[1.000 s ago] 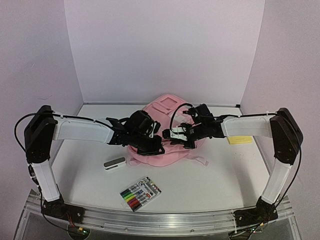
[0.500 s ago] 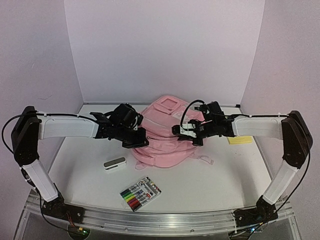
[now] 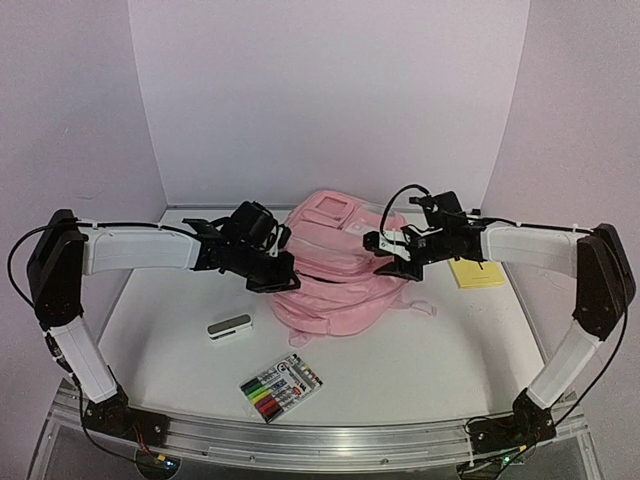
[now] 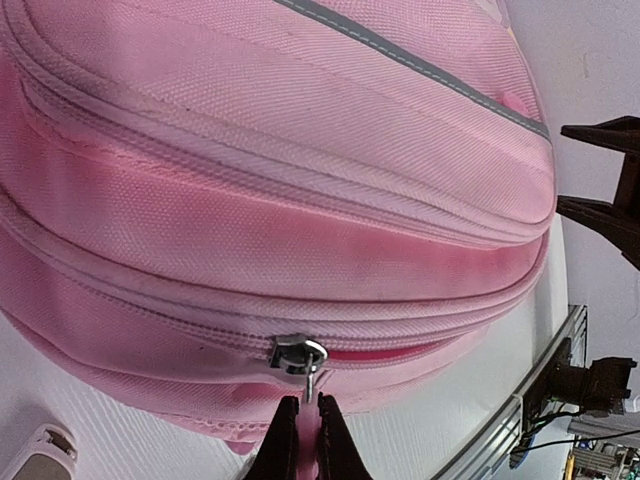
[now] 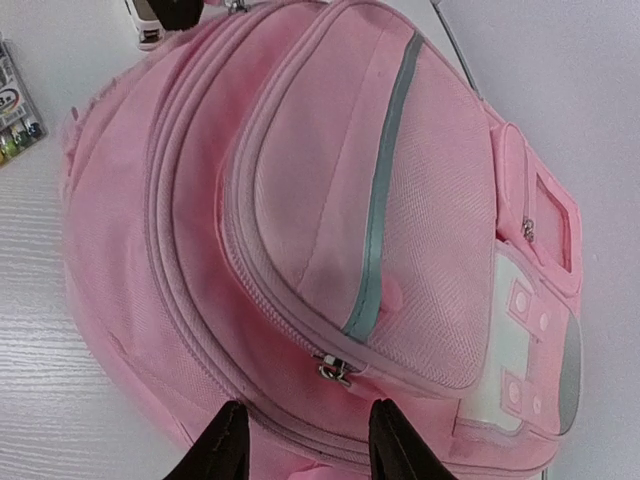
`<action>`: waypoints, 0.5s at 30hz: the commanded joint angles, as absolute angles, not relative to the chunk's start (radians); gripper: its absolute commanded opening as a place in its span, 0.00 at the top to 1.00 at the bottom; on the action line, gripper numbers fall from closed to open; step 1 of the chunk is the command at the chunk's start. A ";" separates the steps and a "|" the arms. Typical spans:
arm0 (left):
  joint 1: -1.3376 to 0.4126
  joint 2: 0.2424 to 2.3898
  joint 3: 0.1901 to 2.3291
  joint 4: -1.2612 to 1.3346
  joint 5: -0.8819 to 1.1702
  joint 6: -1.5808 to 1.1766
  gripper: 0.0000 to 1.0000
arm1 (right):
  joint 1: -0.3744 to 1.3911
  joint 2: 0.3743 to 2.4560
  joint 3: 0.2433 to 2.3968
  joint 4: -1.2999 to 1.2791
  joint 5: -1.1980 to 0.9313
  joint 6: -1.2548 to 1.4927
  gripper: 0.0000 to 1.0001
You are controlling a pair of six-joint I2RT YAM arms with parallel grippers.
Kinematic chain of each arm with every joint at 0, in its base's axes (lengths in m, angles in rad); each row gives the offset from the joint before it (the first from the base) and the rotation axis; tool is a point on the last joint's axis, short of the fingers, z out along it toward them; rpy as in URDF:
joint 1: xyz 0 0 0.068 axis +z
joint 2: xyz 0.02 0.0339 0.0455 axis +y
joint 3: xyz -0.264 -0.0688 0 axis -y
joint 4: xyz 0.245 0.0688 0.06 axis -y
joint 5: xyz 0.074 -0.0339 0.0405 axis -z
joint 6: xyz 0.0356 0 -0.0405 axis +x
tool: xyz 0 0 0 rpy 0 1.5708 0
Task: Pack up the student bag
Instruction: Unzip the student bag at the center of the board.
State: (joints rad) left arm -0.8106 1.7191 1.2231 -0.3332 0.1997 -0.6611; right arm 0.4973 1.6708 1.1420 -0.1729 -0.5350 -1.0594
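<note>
Because I read this scene from the near edge outward, I start with the flat clear pack of coloured marker pens (image 3: 281, 387). It lies on the white surface (image 3: 430, 360) in front of the student bag (image 3: 335, 285), a soft pink fabric backpack lying mid-surface with its front pockets up. A small white-and-grey oblong case (image 3: 229, 328) sits near the bag's front-left corner.

The bag is woven cloth with a grey stripe down the front pocket, white patches with pink snaps near its top, and several zip lines around its edge. I judge it light and limp, likely to slide or bunch when tugged. The zip pulls and seams look like the best places to hold, with the other arm bracing the body.

My left claw (image 4: 307, 410) is pinched tight on the metal zip pull (image 4: 305, 365) at the bag's left flank. My right claw (image 5: 308, 410) hangs over the bag's right side, fingers spread and holding nothing. A yellow sticky-note pad (image 3: 476, 273) lies just right of the bag.
</note>
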 commanded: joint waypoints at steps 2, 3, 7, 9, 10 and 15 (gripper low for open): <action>-0.824 1.729 1.276 -0.296 0.264 -0.654 1.00 | 0.611 1.601 1.197 -0.171 -0.503 -0.937 0.53; -0.824 1.727 1.273 -0.295 0.265 -0.654 1.00 | 0.629 1.607 1.201 -0.170 -0.494 -0.925 0.52; -0.824 1.717 1.266 -0.292 0.268 -0.655 1.00 | 0.690 1.651 1.232 -0.154 -0.466 -0.880 0.52; -0.824 1.714 1.266 -0.290 0.268 -0.656 1.00 | 0.715 1.677 1.255 -0.146 -0.456 -0.863 0.52; -0.824 1.713 1.266 -0.289 0.268 -0.656 1.00 | 0.725 1.692 1.267 -0.143 -0.450 -0.856 0.53; -0.824 1.707 1.263 -0.288 0.266 -0.661 1.00 | 0.751 1.764 1.278 -0.120 -0.422 -0.845 0.60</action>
